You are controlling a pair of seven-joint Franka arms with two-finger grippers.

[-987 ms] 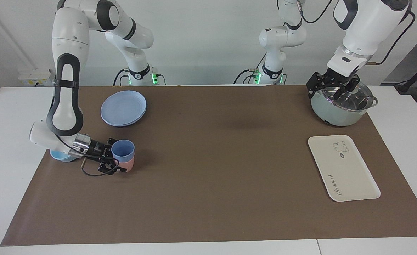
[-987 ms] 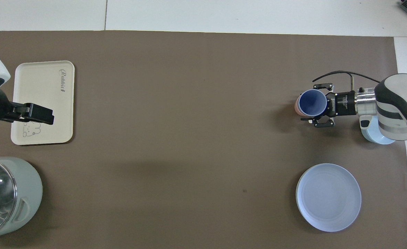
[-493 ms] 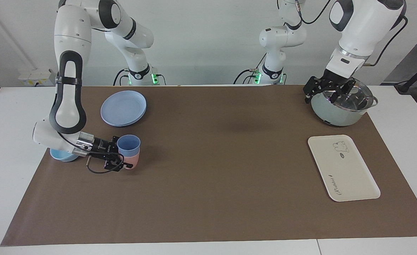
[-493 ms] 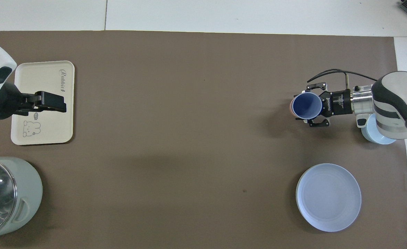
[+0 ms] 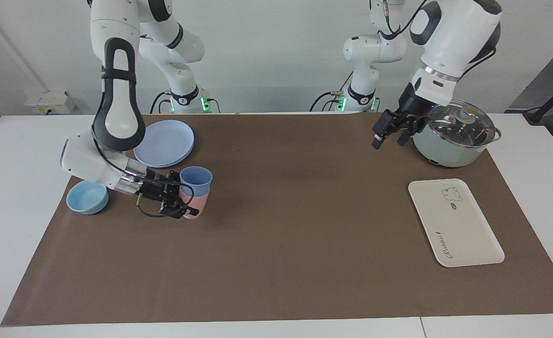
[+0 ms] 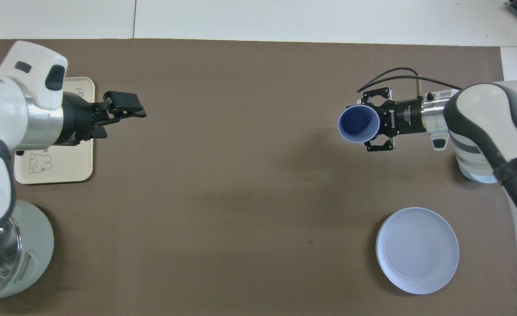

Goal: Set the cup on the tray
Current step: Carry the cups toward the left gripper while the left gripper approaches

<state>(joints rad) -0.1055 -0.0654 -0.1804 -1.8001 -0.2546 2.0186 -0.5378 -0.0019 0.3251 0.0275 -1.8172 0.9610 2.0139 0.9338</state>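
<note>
Jaws of right gripper [image 5: 182, 199] grip cup [image 5: 196, 178] (nested in pink cup [image 5: 194, 206]).

Your right gripper [image 6: 374, 127] grips the cup [image 6: 359, 123] above the mat [image 6: 249, 175]; the tray [image 6: 56, 169] lies partly under your left arm [image 6: 16, 109].

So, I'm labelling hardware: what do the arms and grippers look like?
Both arms are glossy white with black bands at the joints. The right gripper and left gripper are black two-finger units; a thin black cable loops beside the right one.
</note>
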